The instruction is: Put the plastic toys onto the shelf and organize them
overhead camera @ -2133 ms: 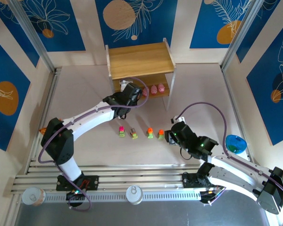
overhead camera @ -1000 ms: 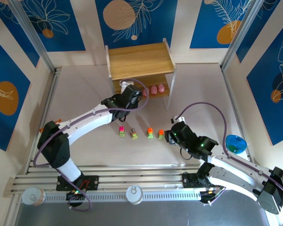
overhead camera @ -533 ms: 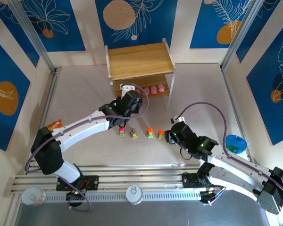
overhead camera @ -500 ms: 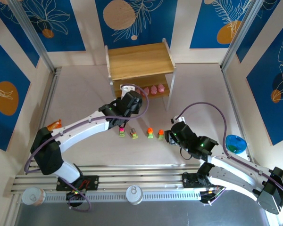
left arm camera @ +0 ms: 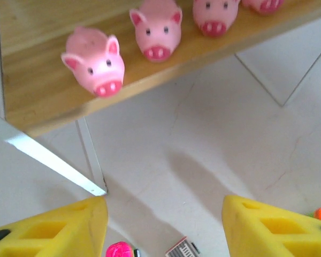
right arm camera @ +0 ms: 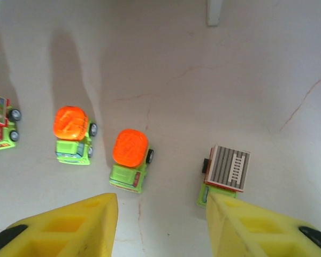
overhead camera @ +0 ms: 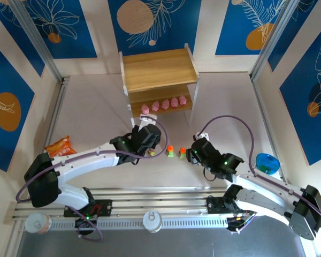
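The shelf (overhead camera: 159, 68) stands at the back, with five pink figurines in a row on its lower board, from the leftmost (overhead camera: 145, 108) to the rightmost (overhead camera: 183, 100). The left wrist view shows that board (left arm camera: 43, 91) with pink pigs (left arm camera: 94, 60) (left arm camera: 157, 33) on it. My left gripper (overhead camera: 147, 140) (left arm camera: 163, 230) hangs open and empty in front of the shelf, well above a magenta-topped car (left arm camera: 119, 250) and a grey-topped car (left arm camera: 183, 249). My right gripper (overhead camera: 190, 155) (right arm camera: 160, 225) is open over the floor; an orange-topped car (right arm camera: 129, 158) lies ahead of it, and a grey-topped car (right arm camera: 228, 174) stands on the floor beyond its right finger (right arm camera: 262, 230).
An orange snack bag (overhead camera: 60, 145) lies at the left beside the left arm. A blue bowl (overhead camera: 267, 162) sits at the right. A second orange-topped car (right arm camera: 72, 134) and another car (right arm camera: 0, 126) stand in the row. A white shelf leg (right arm camera: 214, 10) is ahead.
My left arm has drawn back from the shelf's lower tier to above the row of cars. A fifth pink figurine now shows at the row's left end. The right arm barely moved.
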Robot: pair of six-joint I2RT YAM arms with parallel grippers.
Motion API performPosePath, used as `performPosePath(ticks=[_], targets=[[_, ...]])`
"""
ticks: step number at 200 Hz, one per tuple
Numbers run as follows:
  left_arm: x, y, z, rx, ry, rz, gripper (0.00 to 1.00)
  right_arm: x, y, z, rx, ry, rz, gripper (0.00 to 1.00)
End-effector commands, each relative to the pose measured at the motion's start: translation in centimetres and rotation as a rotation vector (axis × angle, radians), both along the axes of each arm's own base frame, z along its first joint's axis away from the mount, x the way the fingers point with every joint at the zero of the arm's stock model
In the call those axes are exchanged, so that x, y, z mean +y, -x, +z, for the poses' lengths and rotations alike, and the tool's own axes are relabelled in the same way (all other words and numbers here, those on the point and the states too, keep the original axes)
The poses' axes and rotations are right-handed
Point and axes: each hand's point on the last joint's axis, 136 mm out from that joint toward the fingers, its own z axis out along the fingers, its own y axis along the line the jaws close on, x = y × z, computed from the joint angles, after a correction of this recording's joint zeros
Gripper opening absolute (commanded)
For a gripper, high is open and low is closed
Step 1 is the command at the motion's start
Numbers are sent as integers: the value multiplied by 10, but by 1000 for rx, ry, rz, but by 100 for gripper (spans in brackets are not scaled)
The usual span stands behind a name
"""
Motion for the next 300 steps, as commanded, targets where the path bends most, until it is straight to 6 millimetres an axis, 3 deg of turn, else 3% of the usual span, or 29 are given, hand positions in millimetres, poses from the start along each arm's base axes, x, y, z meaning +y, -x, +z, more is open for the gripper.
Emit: performPosePath(ticks=[1,75,151,212,300], targets=[[3,1,-4,-51,-30,-38,61,0,-9,8,14,2,-44,48],[2,4,-30,-85,-52,-108,76,-15,-20,-6,146,-27,-143,52],[21,-2,-58,-56,0,-91,77,-18,-28,-26,278,26,-189,50],[46,-5,-49,-31,68,-40,77,-28,-20,-35,356,75,-247,47],[51,-7,-54,12,100,-30,77,-30,-25,-48,437,100,-271,47]])
